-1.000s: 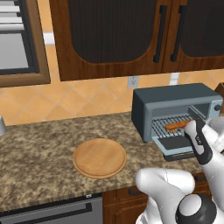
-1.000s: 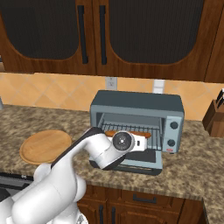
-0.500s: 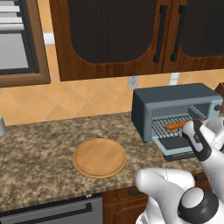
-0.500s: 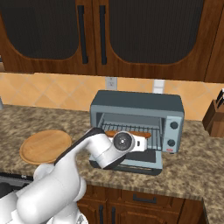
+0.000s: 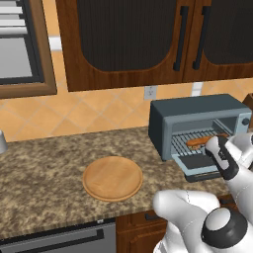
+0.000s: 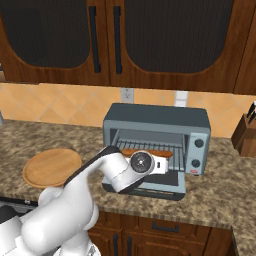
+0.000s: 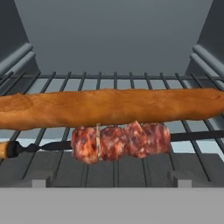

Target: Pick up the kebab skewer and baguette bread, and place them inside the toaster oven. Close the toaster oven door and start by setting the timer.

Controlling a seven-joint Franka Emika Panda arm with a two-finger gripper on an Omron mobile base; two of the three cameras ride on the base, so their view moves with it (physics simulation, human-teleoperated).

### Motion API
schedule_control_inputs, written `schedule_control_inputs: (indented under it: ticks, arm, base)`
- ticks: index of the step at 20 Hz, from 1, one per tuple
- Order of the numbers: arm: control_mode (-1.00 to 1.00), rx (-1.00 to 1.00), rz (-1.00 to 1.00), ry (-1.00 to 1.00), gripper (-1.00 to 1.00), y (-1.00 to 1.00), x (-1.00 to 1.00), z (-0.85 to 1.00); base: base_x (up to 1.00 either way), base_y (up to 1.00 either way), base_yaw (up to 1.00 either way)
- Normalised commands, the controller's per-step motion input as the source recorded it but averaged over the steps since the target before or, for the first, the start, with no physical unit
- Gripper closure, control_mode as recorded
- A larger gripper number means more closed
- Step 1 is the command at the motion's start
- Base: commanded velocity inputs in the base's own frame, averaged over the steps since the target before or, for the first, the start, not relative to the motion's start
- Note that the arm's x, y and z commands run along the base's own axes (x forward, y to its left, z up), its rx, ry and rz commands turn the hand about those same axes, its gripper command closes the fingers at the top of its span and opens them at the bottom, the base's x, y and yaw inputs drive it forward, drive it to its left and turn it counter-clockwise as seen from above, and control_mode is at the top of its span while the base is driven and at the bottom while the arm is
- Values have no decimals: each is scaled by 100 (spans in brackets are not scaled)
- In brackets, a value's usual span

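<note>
Hand view: my gripper is standing wide apart, holding nothing, facing the oven (image 6: 156, 131). Nearest, the skewer (image 7: 120, 141) is lying on the rack (image 7: 131, 83); just behind, touching it, the baguette (image 7: 109, 107) is lying crosswise. Door (image 6: 165, 184) is hanging down.

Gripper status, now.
Gripper: open and holding nothing, at the toaster oven mouth; the baguette bread and kebab skewer lie on the rack inside.
</note>
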Motion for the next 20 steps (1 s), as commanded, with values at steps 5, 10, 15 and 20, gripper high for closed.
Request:
schedule_control_inputs:
  ticks: [5,10,15,20]
  arm:
    - [-100,0,0,0,-100,0,29,-12]
    - [-100,0,1,-7,-100,0,10,-40]
    - [-100,0,1,-9,-100,0,0,-36]
    - [-100,0,0,-1,-100,0,8,-27]
  base:
    - [0,0,0]
    - [0,0,0]
    - [0,0,0]
    - [0,0,0]
